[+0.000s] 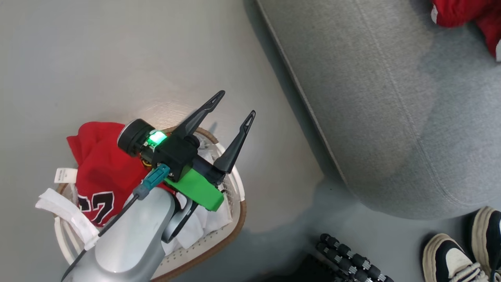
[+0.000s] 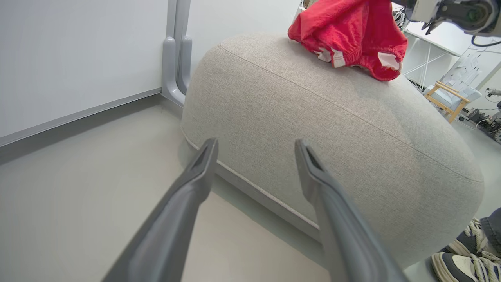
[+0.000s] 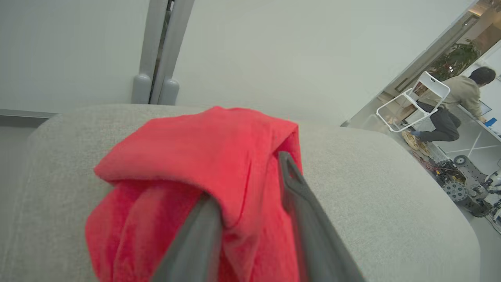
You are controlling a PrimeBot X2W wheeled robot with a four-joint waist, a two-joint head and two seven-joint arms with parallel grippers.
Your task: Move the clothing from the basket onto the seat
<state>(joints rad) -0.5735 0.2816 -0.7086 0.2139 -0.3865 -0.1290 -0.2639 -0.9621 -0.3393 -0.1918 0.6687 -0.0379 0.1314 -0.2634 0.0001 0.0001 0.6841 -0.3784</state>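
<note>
A red jersey (image 1: 101, 168) with black numerals and a white tag lies in the basket (image 1: 238, 211) at the lower left of the head view. My left gripper (image 1: 238, 103) hangs open above the basket's far rim, nothing between its fingers. In the left wrist view this gripper (image 2: 256, 147) faces the side of the grey seat (image 2: 313, 137). Another red piece of clothing (image 3: 188, 149) lies bunched on the seat (image 3: 372, 196). My right gripper (image 3: 248, 176) is at it, fingers somewhat apart, a fold between them and cloth draped over one fingertip.
A white cloth (image 1: 203, 223) lies in the basket under my left arm. A person's shoes (image 1: 450, 258) stand on the floor by the seat's near corner, beside a black ribbed part (image 1: 348, 254). Bare floor separates basket and seat. A person (image 3: 450, 105) bends by a white chair far off.
</note>
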